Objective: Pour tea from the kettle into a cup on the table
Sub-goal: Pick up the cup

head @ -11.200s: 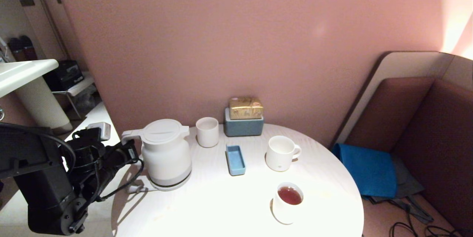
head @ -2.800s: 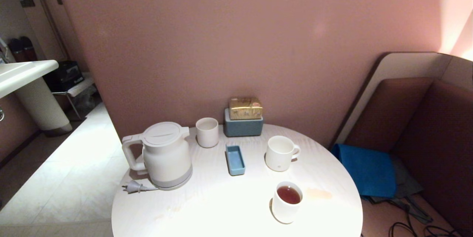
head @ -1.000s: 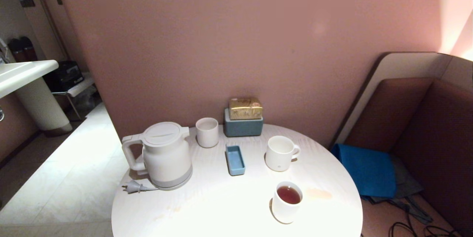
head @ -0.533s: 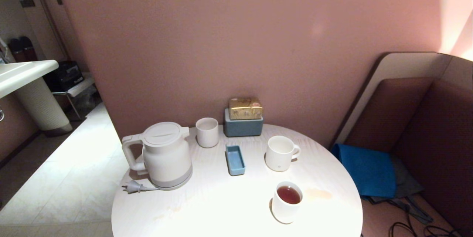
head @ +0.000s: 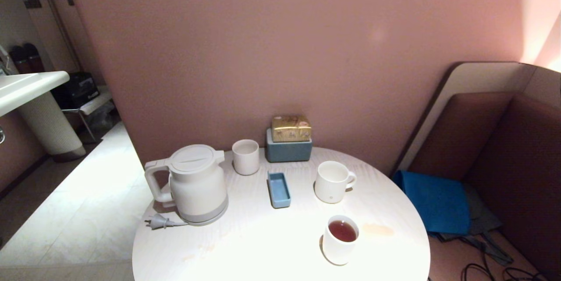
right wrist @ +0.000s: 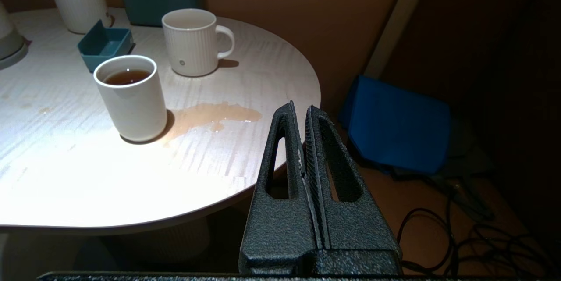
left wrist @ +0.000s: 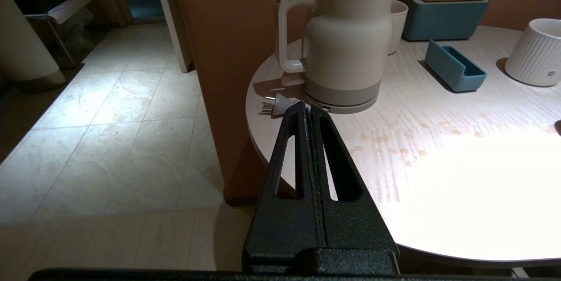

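Observation:
The off-white kettle (head: 196,183) stands upright at the left of the round white table (head: 263,250), its plug (head: 157,222) lying beside it. The plain white cup (head: 339,240) sits near the front right, holding reddish-brown tea (head: 342,231). A pale brown puddle (right wrist: 210,114) lies on the table beside the cup (right wrist: 130,97). Neither arm shows in the head view. My left gripper (left wrist: 307,106) is shut and empty, off the table's left front edge, pointing toward the kettle (left wrist: 342,40). Shut and empty too, my right gripper (right wrist: 299,108) hangs off the table's right edge.
A ribbed handleless cup (head: 246,156), a white mug (head: 333,181), a small blue tray (head: 279,189) and a blue box with a gold pack (head: 289,143) stand behind. Pink wall at the back. A booth seat with blue cloth (head: 438,202) is at right; cables (right wrist: 460,237) lie on the seat.
Earlier my left arm was beside the kettle's handle; it has since withdrawn from the head view. Over the last second nothing else has moved.

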Motion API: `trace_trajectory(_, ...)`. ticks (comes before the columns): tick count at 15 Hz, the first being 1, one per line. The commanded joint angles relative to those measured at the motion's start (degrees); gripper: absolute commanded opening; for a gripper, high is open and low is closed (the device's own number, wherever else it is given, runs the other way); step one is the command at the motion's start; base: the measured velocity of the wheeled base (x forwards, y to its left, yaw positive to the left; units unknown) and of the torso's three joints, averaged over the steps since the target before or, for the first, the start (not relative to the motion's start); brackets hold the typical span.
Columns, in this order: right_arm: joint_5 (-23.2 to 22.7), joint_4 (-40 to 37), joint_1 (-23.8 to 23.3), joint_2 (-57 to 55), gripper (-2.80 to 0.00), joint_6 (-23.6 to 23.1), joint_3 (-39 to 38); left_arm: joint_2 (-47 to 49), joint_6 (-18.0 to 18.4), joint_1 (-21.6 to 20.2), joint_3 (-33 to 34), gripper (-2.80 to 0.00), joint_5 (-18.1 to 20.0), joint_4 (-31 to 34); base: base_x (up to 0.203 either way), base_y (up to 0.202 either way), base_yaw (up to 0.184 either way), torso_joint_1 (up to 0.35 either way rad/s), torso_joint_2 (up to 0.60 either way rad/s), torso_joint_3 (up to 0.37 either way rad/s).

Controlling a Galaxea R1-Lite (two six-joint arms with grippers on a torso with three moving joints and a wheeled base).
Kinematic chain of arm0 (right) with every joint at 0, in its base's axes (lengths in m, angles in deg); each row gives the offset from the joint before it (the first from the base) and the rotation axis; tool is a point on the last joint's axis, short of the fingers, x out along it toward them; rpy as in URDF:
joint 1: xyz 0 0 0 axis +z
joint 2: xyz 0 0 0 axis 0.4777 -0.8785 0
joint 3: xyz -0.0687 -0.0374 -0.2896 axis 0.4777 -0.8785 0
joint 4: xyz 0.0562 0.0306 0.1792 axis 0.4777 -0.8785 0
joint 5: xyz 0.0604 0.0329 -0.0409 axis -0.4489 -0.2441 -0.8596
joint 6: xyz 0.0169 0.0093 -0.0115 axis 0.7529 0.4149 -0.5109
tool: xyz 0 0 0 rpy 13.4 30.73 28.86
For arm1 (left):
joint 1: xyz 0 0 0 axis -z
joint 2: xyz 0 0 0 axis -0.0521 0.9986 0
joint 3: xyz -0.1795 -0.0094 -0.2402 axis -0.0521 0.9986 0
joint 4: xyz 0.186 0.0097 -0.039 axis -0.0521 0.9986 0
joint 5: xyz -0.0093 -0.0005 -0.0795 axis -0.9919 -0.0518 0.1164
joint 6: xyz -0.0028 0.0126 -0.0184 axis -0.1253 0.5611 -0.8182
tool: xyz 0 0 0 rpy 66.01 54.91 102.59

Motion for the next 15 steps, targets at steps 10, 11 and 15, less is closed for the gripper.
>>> trace_trajectory(10, -0.03, 0.01, 0.01, -0.07, -2.80, -0.04, 0.00, 0.07, -0.01, 0.00, 0.00, -2.80, -0.08, -0.02, 0.000, 0.000, 0.000, 0.000, 0.00, 0.000)
trace_trajectory(11, -0.03, 0.01, 0.01, -0.07, -2.80, 0.05, 0.00, 0.05, -0.01, 0.00, 0.00, -2.80, -0.08, -0.02, 0.000, 0.000, 0.000, 0.000, 0.00, 0.000)
trace_trajectory(15, -0.03, 0.01, 0.01, -0.07, -2.80, 0.05, 0.00, 0.14, -0.01, 0.00, 0.00, -2.80, -0.08, -0.02, 0.000, 0.000, 0.000, 0.000, 0.00, 0.000)
